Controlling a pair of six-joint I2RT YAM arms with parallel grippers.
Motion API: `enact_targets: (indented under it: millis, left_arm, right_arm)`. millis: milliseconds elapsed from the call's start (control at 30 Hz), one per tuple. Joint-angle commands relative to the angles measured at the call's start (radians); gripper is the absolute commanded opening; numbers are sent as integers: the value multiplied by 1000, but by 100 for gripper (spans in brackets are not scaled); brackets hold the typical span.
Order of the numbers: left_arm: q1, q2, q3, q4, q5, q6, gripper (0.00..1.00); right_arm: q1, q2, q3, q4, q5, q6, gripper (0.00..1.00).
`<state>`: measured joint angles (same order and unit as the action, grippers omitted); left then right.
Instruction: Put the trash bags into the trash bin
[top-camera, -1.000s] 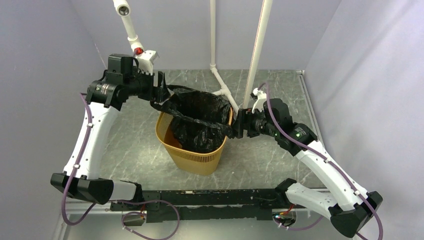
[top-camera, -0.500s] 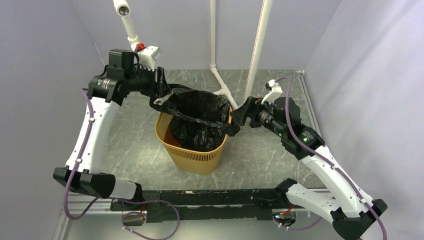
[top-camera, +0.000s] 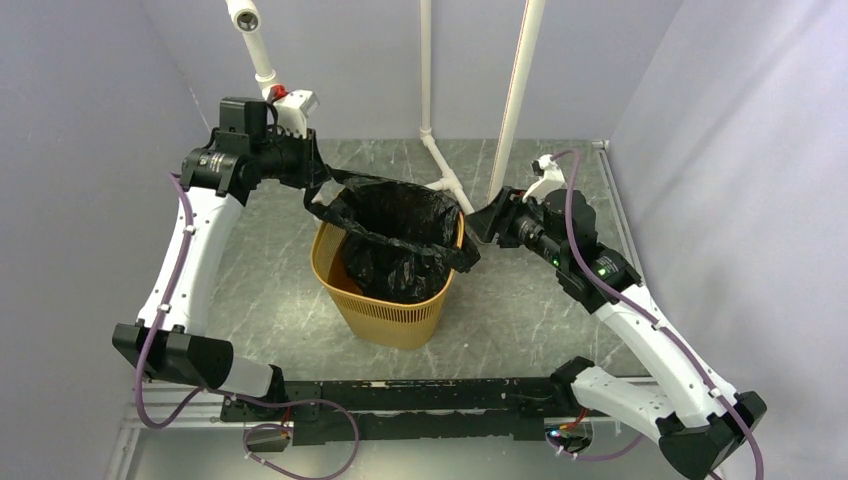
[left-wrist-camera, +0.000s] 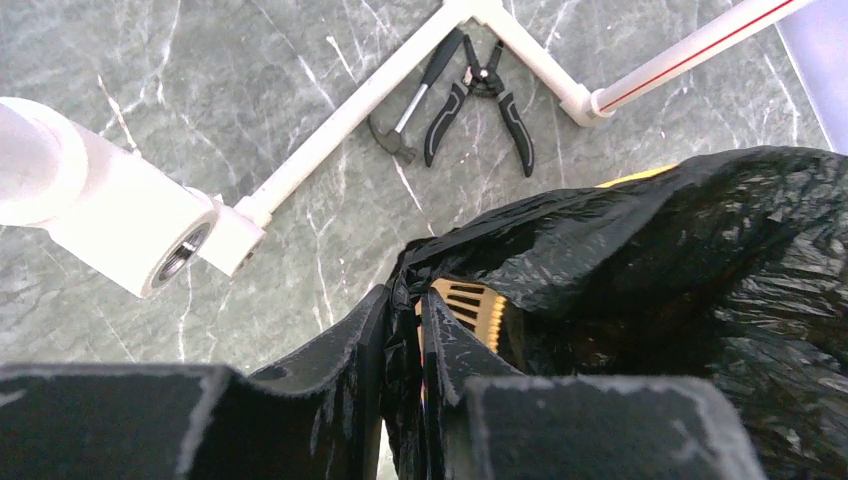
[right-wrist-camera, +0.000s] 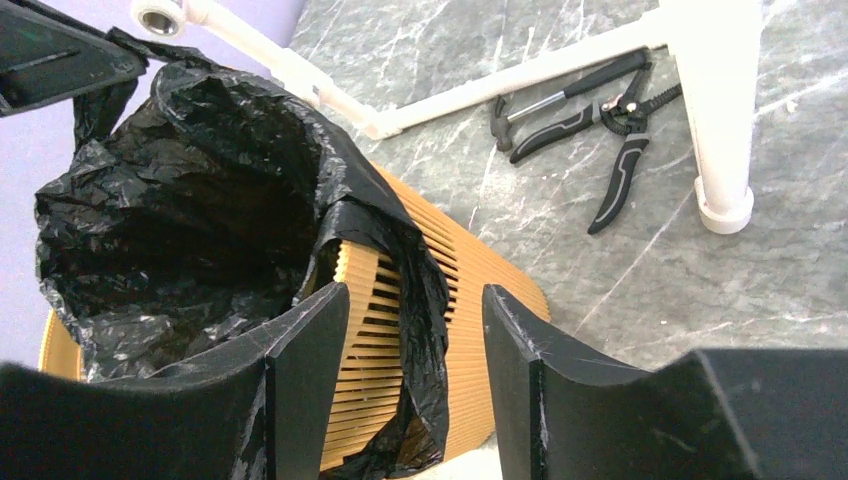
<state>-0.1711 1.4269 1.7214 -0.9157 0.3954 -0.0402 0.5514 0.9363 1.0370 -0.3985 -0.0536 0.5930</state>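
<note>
Left gripper (left-wrist-camera: 404, 305) was pinched shut on a fold of the trash bag (top-camera: 400, 215) at its far-left rim, with thin film gathered between the fingers. Right gripper (right-wrist-camera: 415, 297) stood with its fingers apart beside the bag's right rim, clamping nothing. The bag hung mouth-open inside the trash bin (top-camera: 385, 320). Its body was down in the basket, its rim lifted above the bin's edge on the left and draped over the edge on the right.

Such film looked very light, limp and slippery, and likely to tear if stretched. The bunched rim seemed the safest place to grip, taking several layers together rather than a single sheet. The bag was black, glossy and heavily crinkled; the bin was yellow-orange with fine vertical slits.
</note>
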Motion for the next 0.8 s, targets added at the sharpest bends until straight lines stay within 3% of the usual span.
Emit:
enact_targets:
  millis: [0, 333, 600, 767]
  left_arm:
    - [13, 15, -58, 54, 15, 0, 22]
    - [16, 2, -181, 94, 65, -29, 22]
    - [18, -12, -254, 107, 101, -43, 20]
    - [18, -25, -284, 120, 120, -49, 20]
  right_arm:
    - [-21, 13, -28, 82, -42, 26, 53]
    - [-60, 61, -84, 166, -201, 47, 47]
    - [-63, 108, -99, 106, -212, 15, 9]
    - [-62, 91, -136, 68, -230, 2, 5]
